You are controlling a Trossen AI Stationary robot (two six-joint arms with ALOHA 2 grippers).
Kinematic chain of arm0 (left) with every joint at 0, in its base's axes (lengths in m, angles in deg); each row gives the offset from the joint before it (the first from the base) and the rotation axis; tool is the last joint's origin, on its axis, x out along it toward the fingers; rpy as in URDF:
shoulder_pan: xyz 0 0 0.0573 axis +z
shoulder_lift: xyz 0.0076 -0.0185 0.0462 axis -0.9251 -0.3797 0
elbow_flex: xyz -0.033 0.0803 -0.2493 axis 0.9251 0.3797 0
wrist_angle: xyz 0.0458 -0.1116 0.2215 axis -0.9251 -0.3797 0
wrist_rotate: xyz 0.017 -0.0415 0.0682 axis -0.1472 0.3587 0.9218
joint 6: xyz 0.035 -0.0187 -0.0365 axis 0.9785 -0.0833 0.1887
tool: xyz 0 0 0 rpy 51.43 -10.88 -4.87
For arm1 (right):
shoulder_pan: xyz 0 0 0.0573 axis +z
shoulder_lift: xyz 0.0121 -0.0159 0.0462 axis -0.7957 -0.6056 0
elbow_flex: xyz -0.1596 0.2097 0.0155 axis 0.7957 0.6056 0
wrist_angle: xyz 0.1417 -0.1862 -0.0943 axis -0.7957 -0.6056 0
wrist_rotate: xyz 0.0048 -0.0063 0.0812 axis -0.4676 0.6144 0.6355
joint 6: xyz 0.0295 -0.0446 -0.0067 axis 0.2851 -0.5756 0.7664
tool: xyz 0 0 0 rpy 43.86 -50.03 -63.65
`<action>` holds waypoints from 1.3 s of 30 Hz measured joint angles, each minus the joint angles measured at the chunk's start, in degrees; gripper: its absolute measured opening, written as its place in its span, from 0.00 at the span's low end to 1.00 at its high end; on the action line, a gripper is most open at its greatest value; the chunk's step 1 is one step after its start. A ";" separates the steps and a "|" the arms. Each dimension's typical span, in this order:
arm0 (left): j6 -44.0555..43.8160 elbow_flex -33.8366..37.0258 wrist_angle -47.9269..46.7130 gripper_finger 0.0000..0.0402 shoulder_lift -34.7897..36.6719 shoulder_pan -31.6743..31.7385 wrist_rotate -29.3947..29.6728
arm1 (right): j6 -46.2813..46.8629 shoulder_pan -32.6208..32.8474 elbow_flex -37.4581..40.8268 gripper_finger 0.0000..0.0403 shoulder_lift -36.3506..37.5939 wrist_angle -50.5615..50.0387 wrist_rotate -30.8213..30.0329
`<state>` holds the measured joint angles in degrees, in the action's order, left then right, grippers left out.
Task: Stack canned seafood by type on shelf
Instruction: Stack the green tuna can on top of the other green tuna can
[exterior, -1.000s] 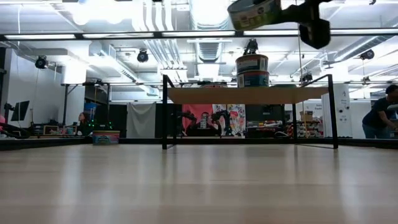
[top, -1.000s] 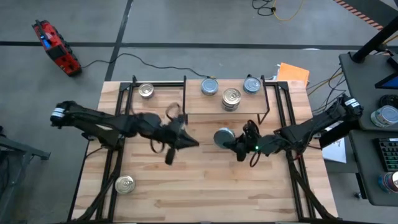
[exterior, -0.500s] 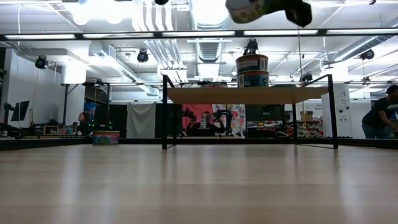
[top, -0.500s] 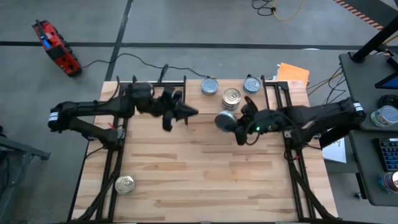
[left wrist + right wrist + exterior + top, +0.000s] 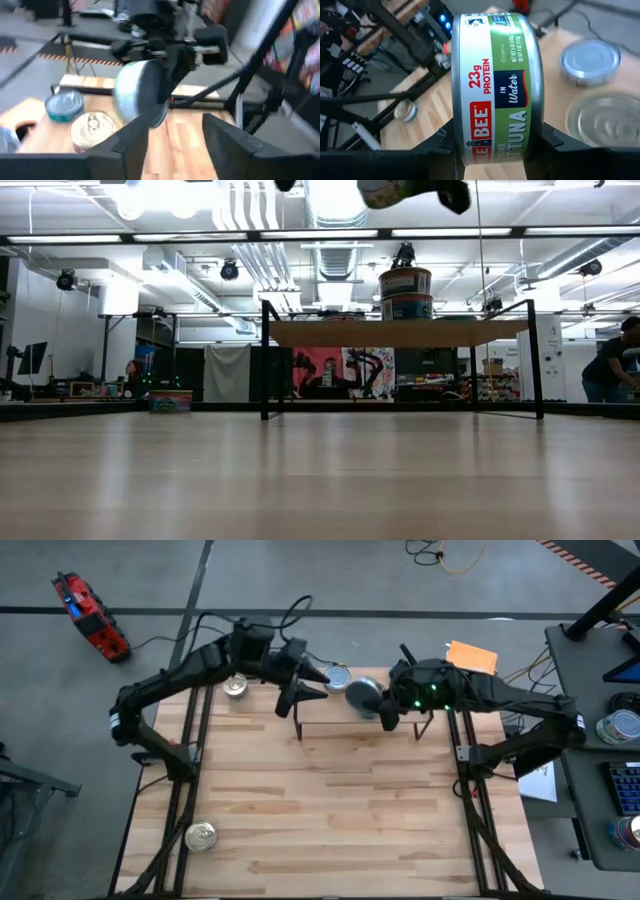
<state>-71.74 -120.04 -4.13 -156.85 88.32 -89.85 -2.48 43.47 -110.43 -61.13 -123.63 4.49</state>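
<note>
Right gripper (image 5: 385, 708) clamped on 1 tuna tin (image 5: 363, 696), label band between the fingers (image 5: 555, 142), carried on edge above the shelf (image 5: 330, 712) near its middle. Left gripper (image 5: 308, 680) hung over the shelf's left end, fingers (image 5: 132, 145) spread apart, nothing between them. On the shelf: 1 pale blue tin (image 5: 338, 679) at the back edge, just beside the carried tin; 1 stack of 2 tins (image 5: 404, 293) right of centre. Off the shelf's left end, 1 silver tin (image 5: 235, 687); well in front, another silver tin (image 5: 201, 836) at the table's (image 5: 330, 810) near left corner. Broad bare planks between shelf front and table's near edge.
</note>
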 joint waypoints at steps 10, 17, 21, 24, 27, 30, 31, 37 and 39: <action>5.65 -8.45 -2.01 0.60 -9.72 4.49 -10.07 | -10.06 -1.18 -0.13 0.32 -3.06 9.94 0.83; 5.04 -7.36 -0.83 0.60 -10.74 5.91 -16.15 | -13.58 -1.11 -0.21 0.32 -4.36 10.52 -2.03; 5.51 -7.33 0.68 0.60 -10.72 5.87 -14.94 | -15.76 -1.13 -0.26 0.32 -4.96 13.65 -2.60; 5.43 -7.20 0.19 0.60 -11.04 5.53 -12.43 | -17.73 -1.16 -0.28 0.32 -5.06 15.09 -2.66; 5.24 -7.18 0.49 0.60 -11.27 5.80 -10.95 | -18.02 -1.18 -0.29 0.32 -5.05 17.57 -2.58; 5.28 -7.18 0.78 0.60 -11.33 5.79 -12.14 | -18.79 -1.18 -0.30 0.32 -4.99 17.36 -2.43; 5.31 -7.18 1.03 0.59 -11.36 5.66 -12.90 | -19.04 -1.18 -0.28 0.32 -5.01 17.01 -2.41; 2.56 -7.20 2.65 0.39 -11.36 6.01 -14.15 | -19.09 -1.23 -0.28 0.32 -5.39 16.73 -2.10; 3.12 -7.20 2.79 0.29 -11.37 6.10 -14.08 | -18.41 -1.29 -0.28 0.32 -5.69 16.71 -1.87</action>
<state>-68.62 -127.24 -1.35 -168.22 94.43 -103.93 -20.90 42.18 -110.72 -66.82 -106.92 2.62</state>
